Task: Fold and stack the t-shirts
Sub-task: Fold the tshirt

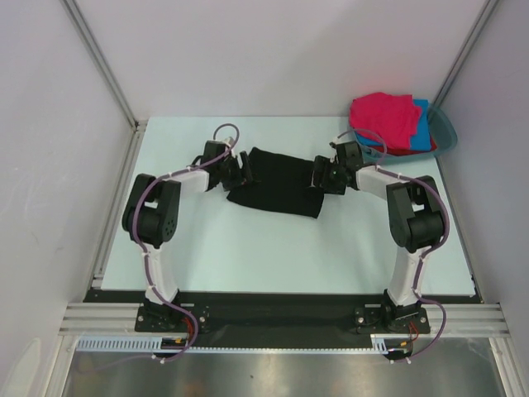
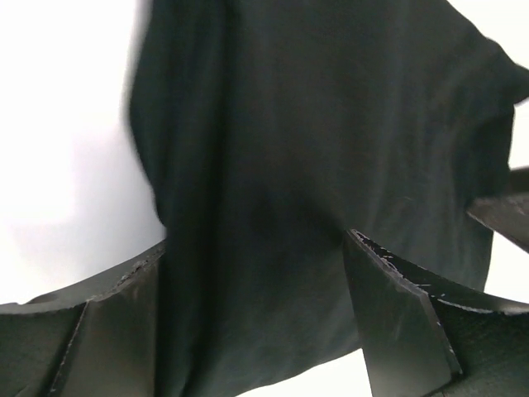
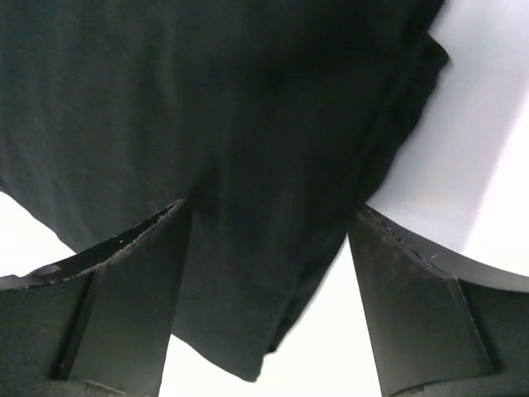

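Both grippers hang open over the folded black cloth t-shirt (image 1: 277, 192).
It lies mid-table; left gripper (image 1: 240, 169) (image 2: 252, 244) at its 9 o'clock end, right gripper (image 1: 324, 176) (image 3: 271, 207) at 3 o'clock, fingers spread, pinching nothing. Teal plastic basin (image 1: 449, 128) at 1 o'clock holds the magenta-pink shirt (image 1: 384, 116).

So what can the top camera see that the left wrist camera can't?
Only the top camera shows both whole arms and the teal basin at the back right holding a pink shirt and a blue shirt. Only the left wrist camera shows, up close, the left fingers spread open, with dark cloth showing in the gap between them. Both show the black t-shirt lying on the white table.
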Action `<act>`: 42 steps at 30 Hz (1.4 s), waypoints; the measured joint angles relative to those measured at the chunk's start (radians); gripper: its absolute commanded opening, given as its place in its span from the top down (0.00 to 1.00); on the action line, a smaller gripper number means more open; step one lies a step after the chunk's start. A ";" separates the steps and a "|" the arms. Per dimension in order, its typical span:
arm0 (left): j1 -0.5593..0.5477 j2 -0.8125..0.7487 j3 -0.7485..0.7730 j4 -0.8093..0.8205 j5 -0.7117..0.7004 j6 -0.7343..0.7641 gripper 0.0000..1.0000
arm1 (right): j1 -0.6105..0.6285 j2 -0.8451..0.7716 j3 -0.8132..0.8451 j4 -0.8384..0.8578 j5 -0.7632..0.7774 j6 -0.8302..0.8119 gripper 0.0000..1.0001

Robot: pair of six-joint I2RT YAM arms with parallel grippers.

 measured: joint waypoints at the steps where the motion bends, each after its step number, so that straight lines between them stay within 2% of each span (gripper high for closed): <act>1: -0.010 0.000 -0.005 0.011 0.003 -0.003 0.19 | 0.000 0.008 0.008 0.008 -0.011 0.001 0.19; 8: -0.125 -0.021 -0.093 0.138 0.022 -0.059 0.20 | 0.000 0.074 0.084 0.023 -0.063 -0.008 0.24; 13: -0.193 -0.086 -0.216 0.222 0.015 -0.115 0.20 | 0.000 0.104 0.138 -0.014 -0.060 -0.031 0.23; 17: -0.212 -0.186 -0.351 0.250 -0.015 -0.169 0.19 | -0.002 0.105 0.159 -0.054 0.001 -0.069 0.23; 23: -0.210 -0.316 -0.442 0.158 -0.151 -0.208 0.17 | -0.005 0.057 0.158 -0.139 0.173 -0.127 0.20; 29: -0.156 -0.357 -0.422 0.024 -0.263 -0.194 0.16 | -0.010 -0.140 0.096 -0.201 0.361 -0.171 0.16; 33: -0.118 -0.357 -0.382 -0.045 -0.293 -0.180 0.16 | -0.016 -0.252 0.079 -0.212 0.395 -0.173 0.16; 37: -0.110 -0.360 -0.368 -0.066 -0.277 -0.179 0.17 | -0.018 -0.279 0.059 -0.211 0.393 -0.168 0.16; 42: -0.135 -0.435 -0.447 -0.060 -0.219 -0.208 0.16 | -0.018 -0.279 -0.009 -0.230 0.349 -0.162 0.16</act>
